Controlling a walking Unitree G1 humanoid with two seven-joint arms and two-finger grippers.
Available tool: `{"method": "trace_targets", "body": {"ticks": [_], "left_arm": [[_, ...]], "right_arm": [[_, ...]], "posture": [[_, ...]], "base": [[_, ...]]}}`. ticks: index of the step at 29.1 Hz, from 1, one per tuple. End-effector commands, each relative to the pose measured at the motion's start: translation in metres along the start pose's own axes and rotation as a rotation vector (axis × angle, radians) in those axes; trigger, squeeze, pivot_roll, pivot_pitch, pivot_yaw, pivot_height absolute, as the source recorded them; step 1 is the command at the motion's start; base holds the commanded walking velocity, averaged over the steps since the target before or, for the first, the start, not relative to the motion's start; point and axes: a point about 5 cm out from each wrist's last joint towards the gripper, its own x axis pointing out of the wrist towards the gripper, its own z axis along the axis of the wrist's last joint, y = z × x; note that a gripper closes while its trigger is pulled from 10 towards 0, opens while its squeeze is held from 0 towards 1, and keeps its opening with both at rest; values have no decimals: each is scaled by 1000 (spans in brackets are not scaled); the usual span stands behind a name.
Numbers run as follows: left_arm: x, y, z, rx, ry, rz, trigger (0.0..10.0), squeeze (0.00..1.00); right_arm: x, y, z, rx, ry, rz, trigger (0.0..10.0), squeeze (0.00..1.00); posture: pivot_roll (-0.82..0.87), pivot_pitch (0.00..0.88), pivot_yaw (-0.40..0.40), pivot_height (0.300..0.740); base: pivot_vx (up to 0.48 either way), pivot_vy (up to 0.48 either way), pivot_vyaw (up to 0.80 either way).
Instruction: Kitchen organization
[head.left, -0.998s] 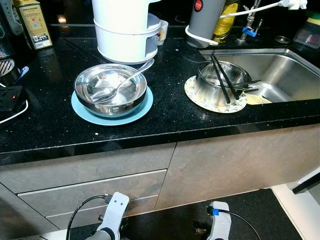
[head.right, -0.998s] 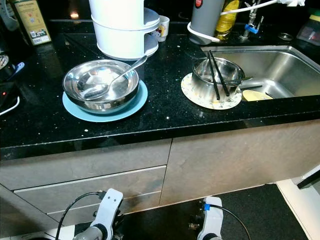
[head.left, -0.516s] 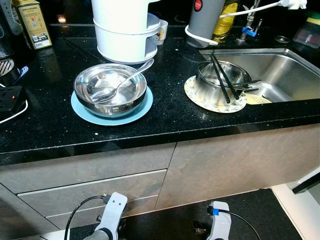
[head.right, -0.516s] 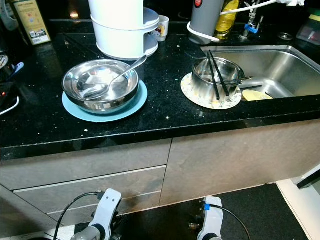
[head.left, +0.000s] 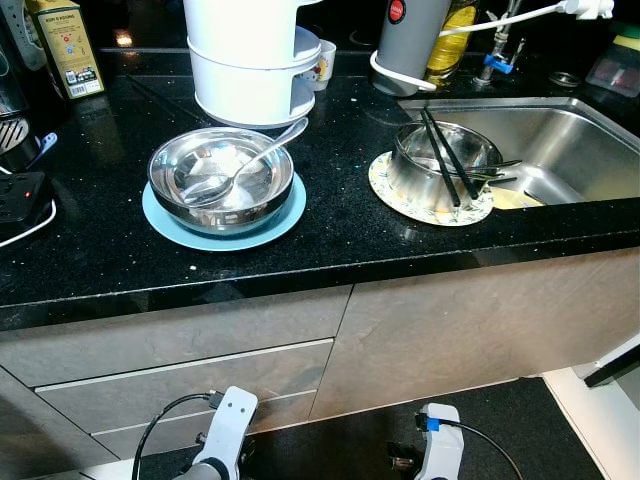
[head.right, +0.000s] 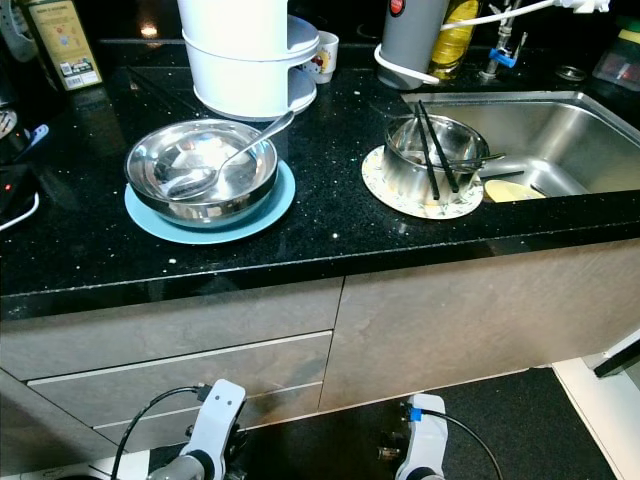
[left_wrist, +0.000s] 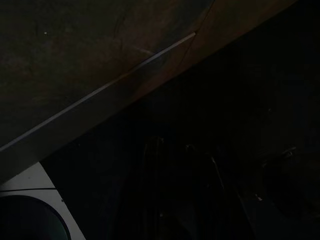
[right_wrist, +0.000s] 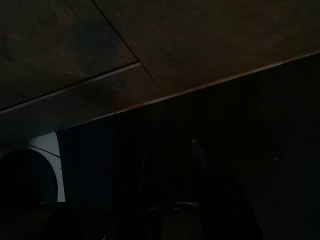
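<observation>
Black stone worktop (head.left: 340, 215): it carries all the dishes, and over the last second nothing on it has shifted; the small wobble across the head views reads as camera sway.
Wide steel bowl (head.left: 222, 178): sits on a pale blue plate (head.left: 170, 226) left of centre, with a spoon (head.left: 243, 166) lying in it, handle leaning on the far rim toward the white appliance (head.left: 250, 60).
Small steel pot (head.left: 440, 162): stands on a patterned plate (head.left: 385, 190) at the near corner of the sink (head.left: 575, 130), with black chopsticks (head.left: 440, 152) across its top and more cutlery poking out toward the basin.
Back of worktop: a grey jug (head.left: 412, 40) with a white cord, a yellow bottle (head.left: 450, 40), and a carton (head.left: 65, 45) at the far left.
Left arm (head.left: 222, 440): hangs low before the drawer fronts (head.left: 190, 370), as it did a second ago; its wrist view is nearly black, so I cannot tell whether the jaws are apart or together.
Right arm (head.left: 438, 452): also hanging idle by the cabinet, unchanged; jaws likewise cannot be told.
What has changed: practically nothing; both arms have stayed down and no dish has been touched.
Meaning for the task: the tidying looks not yet begun, or paused. A likely first move, as a guess, is lifting an arm toward the pot beside the sink.
</observation>
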Motion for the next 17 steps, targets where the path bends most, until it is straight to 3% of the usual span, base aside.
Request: {"method": "trace_targets", "body": {"ticks": [1,17], "left_arm": [[0,-3,-5,-7,29,-15,10000,0],[-3,-2,-4,-1,-8,-14,10000,0]], "right_arm": [[-4,-5,-10,20,40,-24,10000,0],[-3,-5,-7,15,42,-19,10000,0]], "posture": [[-73,223,-87,740],[-73,223,-93,740]], "base": [[0,0,0],[0,0,0]]}}
